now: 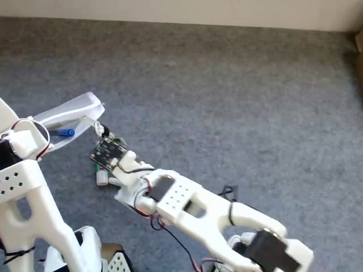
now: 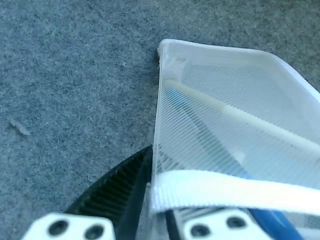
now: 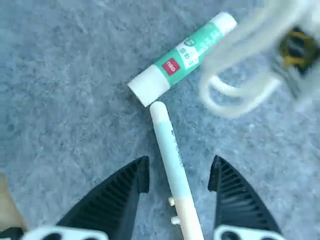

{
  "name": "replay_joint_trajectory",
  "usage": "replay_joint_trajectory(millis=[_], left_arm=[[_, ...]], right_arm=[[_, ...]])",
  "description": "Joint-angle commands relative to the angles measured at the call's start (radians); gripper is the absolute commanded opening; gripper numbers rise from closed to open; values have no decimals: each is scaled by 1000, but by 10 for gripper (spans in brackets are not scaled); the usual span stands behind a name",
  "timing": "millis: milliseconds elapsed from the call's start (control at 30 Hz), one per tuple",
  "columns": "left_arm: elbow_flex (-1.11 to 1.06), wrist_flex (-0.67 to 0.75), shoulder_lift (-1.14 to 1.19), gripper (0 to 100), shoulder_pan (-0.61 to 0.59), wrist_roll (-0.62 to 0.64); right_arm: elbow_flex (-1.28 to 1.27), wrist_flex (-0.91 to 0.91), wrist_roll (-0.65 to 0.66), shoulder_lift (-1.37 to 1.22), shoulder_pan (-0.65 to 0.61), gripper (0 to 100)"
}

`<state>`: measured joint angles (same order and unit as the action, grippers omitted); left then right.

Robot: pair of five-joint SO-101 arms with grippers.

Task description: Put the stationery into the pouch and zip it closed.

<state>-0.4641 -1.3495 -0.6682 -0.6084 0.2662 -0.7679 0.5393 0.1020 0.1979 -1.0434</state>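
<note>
The grey carpet (image 1: 238, 85) carries a white mesh pouch (image 2: 235, 135), one edge raised and pinched in the left claw (image 2: 155, 210), with a blue pen (image 1: 66, 132) inside. The right claw (image 3: 179, 167) hangs open astride a white pen (image 3: 169, 145) lying flat. The pen's tip almost touches a green-and-white glue stick (image 3: 182, 57).

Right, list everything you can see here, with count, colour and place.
pouch: one, white see-through mesh, held in the left gripper
white pen: one, inside the pouch
blue pen: one, inside the pouch
glue stick: one, green and white, lying on the carpet
loose pen: one, pale white, on the carpet, one end close to the glue stick
carpet: one, grey, under everything
left gripper: shut on the pouch's edge
right gripper: open, a finger on either side of the loose pen
</note>
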Motion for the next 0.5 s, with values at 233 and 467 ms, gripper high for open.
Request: replay_joint_trajectory(millis=[233,467], left_arm=[[12,23,-36,6,-13,11],[12,23,-36,6,-13,11]], right_arm=[[156,5,2,-239,-5,102],[147,21,201,-268,-4,8]])
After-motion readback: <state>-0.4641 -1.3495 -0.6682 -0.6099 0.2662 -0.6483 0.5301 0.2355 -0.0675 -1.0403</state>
